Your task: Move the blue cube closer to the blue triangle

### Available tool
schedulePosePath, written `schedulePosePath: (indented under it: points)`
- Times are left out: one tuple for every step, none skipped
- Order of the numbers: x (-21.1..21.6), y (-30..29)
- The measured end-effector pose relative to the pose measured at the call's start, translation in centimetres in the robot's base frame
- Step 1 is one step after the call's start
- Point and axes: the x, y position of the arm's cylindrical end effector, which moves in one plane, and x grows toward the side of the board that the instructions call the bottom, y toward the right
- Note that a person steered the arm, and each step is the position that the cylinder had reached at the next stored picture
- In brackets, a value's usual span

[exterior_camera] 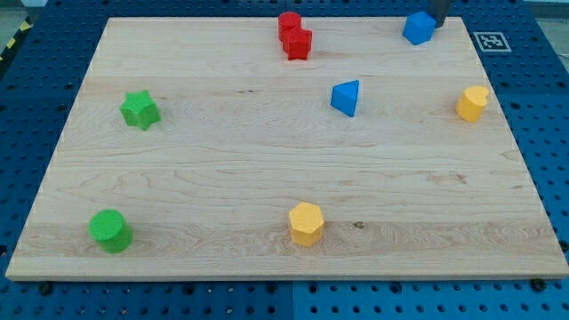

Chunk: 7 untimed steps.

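We see a pale wooden tabletop (267,187) lying on a blue perforated base (542,116), with a small black-and-white marker tag (490,41) just off the board's upper right corner.

The blue cube (418,28) sits close to the view's top edge, toward the right. Our dark rod comes down from the top of the frame, and my tip (436,27) stands right against the cube's right side; whether it actually touches we cannot tell. The tool is a plain rod with nothing that opens or closes, so no clamping state applies, and it holds nothing.

The blue triangle (346,97) lies below and to the left of the cube, well apart from it, nearer the middle of the board.

To the left of the cube along the top edge sit two red blocks: a red cylinder-like block (289,24) touching a red block (298,44) just below it, whose shape we cannot make out clearly.

A yellow heart-shaped block (472,103) rests near the right edge, to the right of the triangle. A yellow hexagon (306,222) sits near the bottom, about midway across.

On the left side, a green star (140,109) lies in the upper half, and a green cylinder (110,230) stands near the bottom left corner.
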Motion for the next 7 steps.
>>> schedulePosePath:
  points:
    - [1.0, -2.1]
    - [1.0, -6.2]
    - [1.0, -9.3]
    - [1.0, -10.8]
    - [2.3, -10.9]
    - [3.8, -10.9]
    - [6.3, -10.9]
